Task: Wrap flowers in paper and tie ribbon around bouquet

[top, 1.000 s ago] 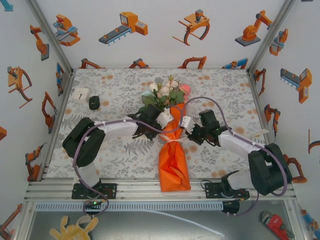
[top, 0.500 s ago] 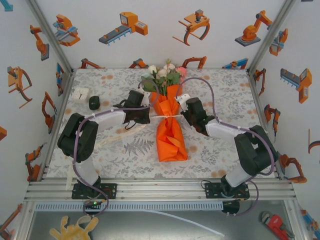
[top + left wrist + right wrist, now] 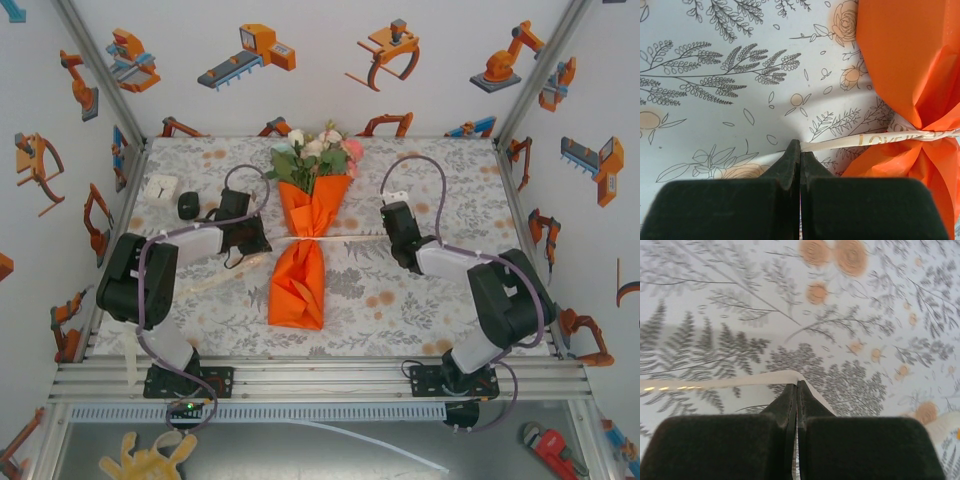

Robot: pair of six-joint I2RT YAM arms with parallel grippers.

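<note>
The bouquet lies on the tablecloth mid-table, its flowers (image 3: 315, 155) pointing to the back and its orange paper (image 3: 303, 275) cone toward me. The cream ribbon (image 3: 300, 240) crosses the pinched waist of the cone and runs out straight to both sides. My left gripper (image 3: 266, 238) sits just left of the waist, shut on the ribbon (image 3: 875, 138); its tips (image 3: 800, 148) pinch the strip beside the paper (image 3: 910, 60). My right gripper (image 3: 386, 230) is to the right of the cone, shut on the ribbon (image 3: 715, 382), which bends over its tips (image 3: 796, 386).
A white block (image 3: 160, 187) and a small black object (image 3: 189, 205) lie at the back left. A loose pale strip (image 3: 215, 280) trails on the cloth under the left arm. Printed walls close in the table on three sides.
Both grippers have drawn apart to the sides and toward the back. The bouquet has slid back and left, and the ribbon now runs taut across its waist.
</note>
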